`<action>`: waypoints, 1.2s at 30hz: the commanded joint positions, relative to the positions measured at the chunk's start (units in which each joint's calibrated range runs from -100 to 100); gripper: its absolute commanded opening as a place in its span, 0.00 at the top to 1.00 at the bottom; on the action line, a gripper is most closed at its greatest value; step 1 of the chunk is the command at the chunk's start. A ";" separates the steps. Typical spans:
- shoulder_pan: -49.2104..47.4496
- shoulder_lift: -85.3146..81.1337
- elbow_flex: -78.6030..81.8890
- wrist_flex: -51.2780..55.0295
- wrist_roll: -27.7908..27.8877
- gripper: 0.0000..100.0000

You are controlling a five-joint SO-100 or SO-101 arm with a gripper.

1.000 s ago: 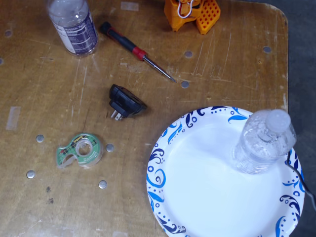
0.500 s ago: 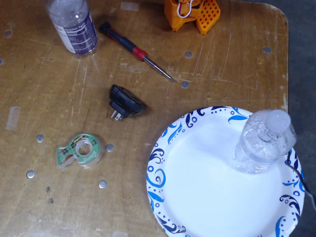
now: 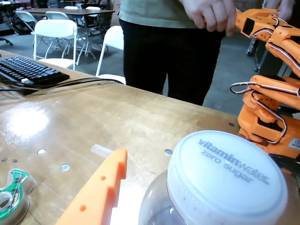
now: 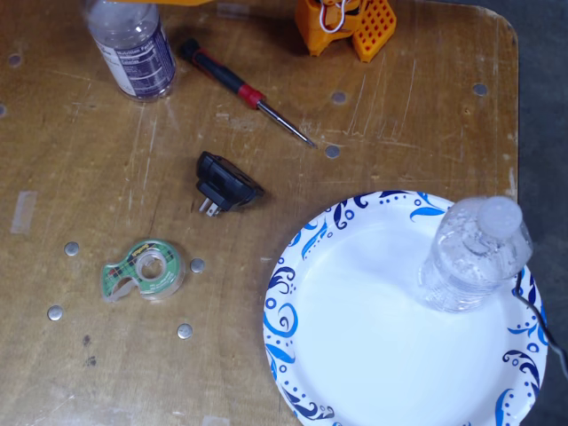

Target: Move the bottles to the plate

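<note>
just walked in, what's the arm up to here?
It is moving bottles onto the paper plate. One clear bottle already stands upright near the plate's right edge in the fixed view. The second, a vitaminwater bottle with a dark label, stands at the table's top left. In the wrist view the end effector's orange finger sits just beside that bottle's white cap; whether it has gripped is unclear. The screwdriver, plug adapter and tape dispenser lie aside.
</note>
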 commanded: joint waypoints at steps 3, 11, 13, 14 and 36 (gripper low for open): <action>-0.38 3.50 -1.48 -3.69 -0.46 0.60; 0.81 8.89 -5.26 -4.04 -1.09 0.60; 2.53 9.90 -6.16 -4.04 -1.09 0.60; 3.18 10.24 -6.79 -4.13 -1.09 0.60; 4.58 18.93 -10.22 -10.22 -1.09 0.69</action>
